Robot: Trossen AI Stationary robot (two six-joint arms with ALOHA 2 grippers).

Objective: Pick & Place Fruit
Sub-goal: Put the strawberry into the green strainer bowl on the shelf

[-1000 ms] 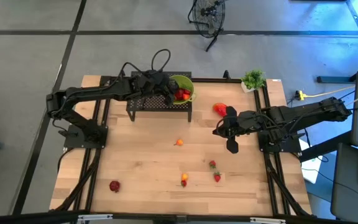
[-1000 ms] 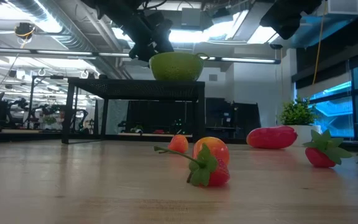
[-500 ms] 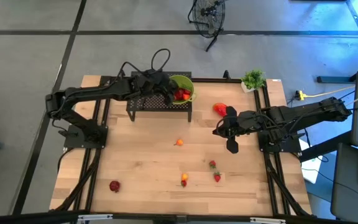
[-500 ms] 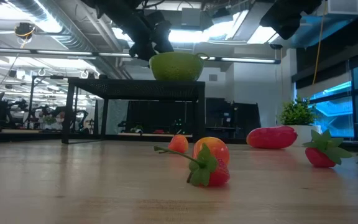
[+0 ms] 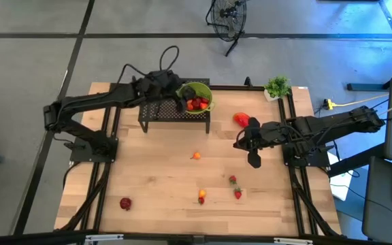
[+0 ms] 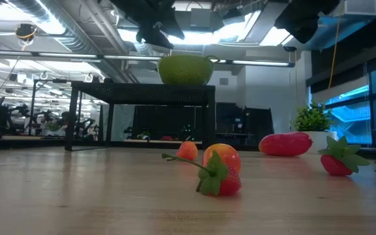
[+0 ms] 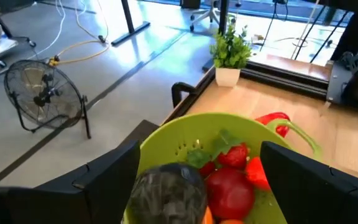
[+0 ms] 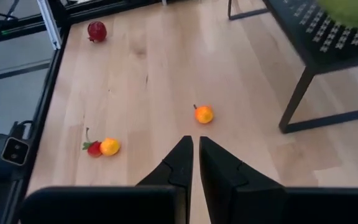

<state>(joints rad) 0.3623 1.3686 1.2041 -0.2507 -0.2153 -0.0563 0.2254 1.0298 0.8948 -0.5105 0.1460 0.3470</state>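
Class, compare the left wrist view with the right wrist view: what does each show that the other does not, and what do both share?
Only the left wrist view shows the fruit inside the lime-green bowl, the potted plant, a floor fan and the open left pincer.

Only the right wrist view shows the small orange fruit, a lone red fruit and the shut right pincer.

Both share the wooden table.
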